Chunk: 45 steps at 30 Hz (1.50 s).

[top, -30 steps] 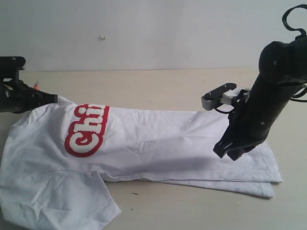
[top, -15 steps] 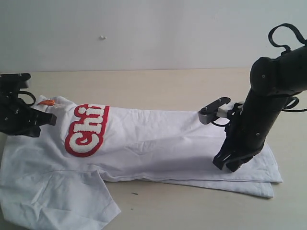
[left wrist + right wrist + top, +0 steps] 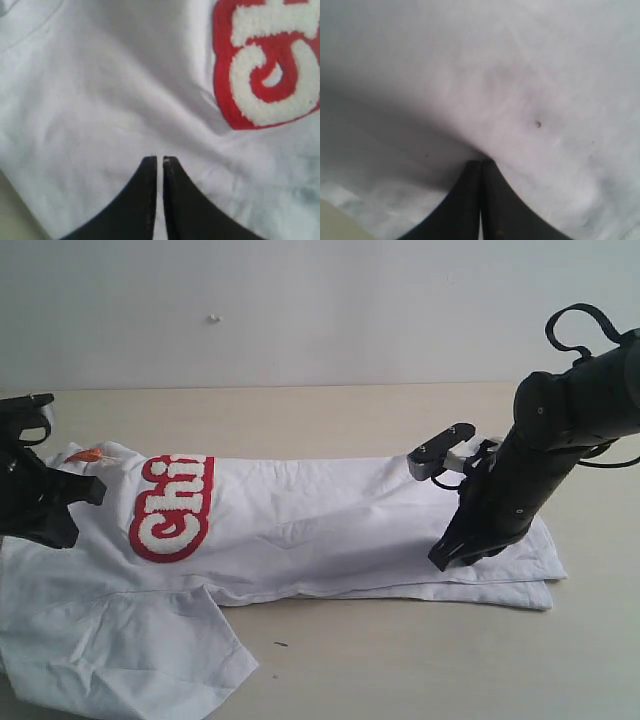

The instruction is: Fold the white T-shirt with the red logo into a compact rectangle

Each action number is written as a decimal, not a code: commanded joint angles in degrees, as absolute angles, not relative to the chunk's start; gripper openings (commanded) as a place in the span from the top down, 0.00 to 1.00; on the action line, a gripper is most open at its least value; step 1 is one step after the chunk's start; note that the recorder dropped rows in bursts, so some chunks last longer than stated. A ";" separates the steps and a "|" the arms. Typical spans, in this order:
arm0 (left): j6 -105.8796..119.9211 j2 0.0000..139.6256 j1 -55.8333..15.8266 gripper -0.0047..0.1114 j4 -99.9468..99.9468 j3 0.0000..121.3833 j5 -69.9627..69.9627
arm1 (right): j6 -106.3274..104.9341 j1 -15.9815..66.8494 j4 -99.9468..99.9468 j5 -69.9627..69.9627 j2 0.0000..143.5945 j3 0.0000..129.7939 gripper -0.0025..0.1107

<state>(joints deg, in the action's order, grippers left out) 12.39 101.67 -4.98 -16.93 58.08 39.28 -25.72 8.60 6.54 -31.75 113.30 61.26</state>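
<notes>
The white T-shirt (image 3: 320,510) lies on the table, folded lengthwise, with its collar end at the left and its hem at the right. The red logo (image 3: 172,508) faces up near the collar, and only the letters "Chi" show. It fills a corner of the left wrist view (image 3: 270,65). My left gripper (image 3: 88,490) is starting to open over the shoulder fabric (image 3: 159,159), with nothing pinched. My right gripper (image 3: 440,560) is down on the hem half. Its jaws are shut with the cloth puckered at the tips (image 3: 481,161).
An orange neck tag (image 3: 85,454) sticks out at the collar. One sleeve (image 3: 130,650) spreads toward the front left corner. Bare beige table (image 3: 400,660) shows in front of and behind the shirt. A pale wall stands at the back.
The right gripper came down onto the cloth and moved left, and the hem end slid left with it. The left gripper moved from the collar down over the shoulder.
</notes>
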 commanded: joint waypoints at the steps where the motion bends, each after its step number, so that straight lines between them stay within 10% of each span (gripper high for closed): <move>1: 12.98 97.87 -5.10 0.66 -17.39 57.77 46.47 | -25.40 8.65 6.06 -30.56 112.03 61.10 0.98; 5: 12.71 94.19 -5.10 0.51 -16.77 53.29 47.11 | -25.40 8.65 9.40 -31.99 109.10 61.10 0.98; 11: 11.25 89.22 -5.10 0.62 -19.55 40.70 37.25 | -25.68 8.65 12.27 -34.25 105.70 60.99 0.98; 21: 11.25 85.02 -5.10 0.45 -24.21 31.88 26.99 | -31.46 8.65 18.70 -38.61 103.77 60.99 0.98; 45: 1.18 86.90 0.92 0.45 -17.54 28.29 17.97 | -31.84 8.65 19.29 -40.54 103.77 60.99 0.98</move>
